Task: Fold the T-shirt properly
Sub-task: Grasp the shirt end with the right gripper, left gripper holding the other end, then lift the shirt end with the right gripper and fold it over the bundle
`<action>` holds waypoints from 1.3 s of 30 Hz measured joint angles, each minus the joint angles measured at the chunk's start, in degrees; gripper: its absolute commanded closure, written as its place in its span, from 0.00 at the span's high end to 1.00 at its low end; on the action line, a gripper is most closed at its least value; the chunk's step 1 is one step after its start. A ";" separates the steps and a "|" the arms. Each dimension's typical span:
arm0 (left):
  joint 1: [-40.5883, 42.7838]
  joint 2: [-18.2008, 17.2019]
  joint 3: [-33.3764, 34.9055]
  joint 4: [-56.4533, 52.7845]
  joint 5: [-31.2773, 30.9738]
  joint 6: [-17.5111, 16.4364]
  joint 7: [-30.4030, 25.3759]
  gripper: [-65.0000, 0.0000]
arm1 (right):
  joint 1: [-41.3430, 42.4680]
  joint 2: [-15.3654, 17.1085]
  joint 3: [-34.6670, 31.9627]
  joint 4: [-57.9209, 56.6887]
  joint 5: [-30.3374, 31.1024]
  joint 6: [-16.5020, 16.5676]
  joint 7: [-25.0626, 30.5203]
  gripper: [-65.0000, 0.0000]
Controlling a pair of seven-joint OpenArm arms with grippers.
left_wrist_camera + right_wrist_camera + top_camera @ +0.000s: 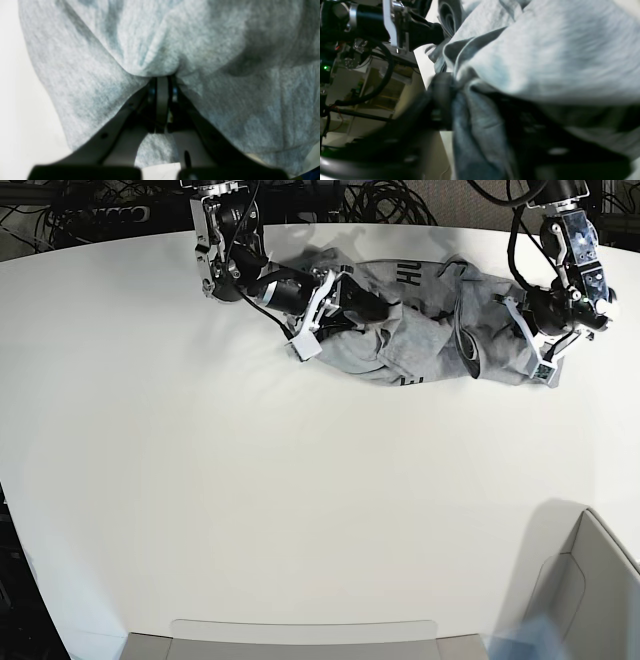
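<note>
- The T-shirt (420,340) lies bunched on the white table (300,500), near the far edge in the base view, between the two arms.
- Its long axis runs across the table, from the right gripper (372,308) on the view's left to the left gripper (512,330) on the view's right. The garment forms a crumpled elongated strip rather than a flat spread.
- Black block lettering shows in two places in the base view: near the far edge of the strip and at its near edge. The rest of the visible cloth is plain heather grey.
- Which end is the collar and which the hem cannot be told from the bunched fabric.
- Left gripper (162,77): the jaws are pressed together with a fold of the T-shirt (160,45) pinched at their tips. The cloth fans out from the pinch point to both sides in the left wrist view.
- Right gripper (460,90): the view is blurred. One dark finger (442,97) stands against the cloth, and the T-shirt (545,62) drapes over the other side. Whether the jaws pinch the fabric or stand apart around it cannot be told.
- Both grippers are at the cloth, well above the table, at opposite ends of the strip.
- A light grey bin (590,580) stands at the near right corner of the base view, well apart from the garment.
</note>
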 measured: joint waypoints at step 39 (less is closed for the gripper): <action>2.12 0.90 -9.57 16.22 4.70 -0.37 10.36 0.00 | 8.85 24.17 0.09 11.21 -3.69 -39.12 -0.07 0.00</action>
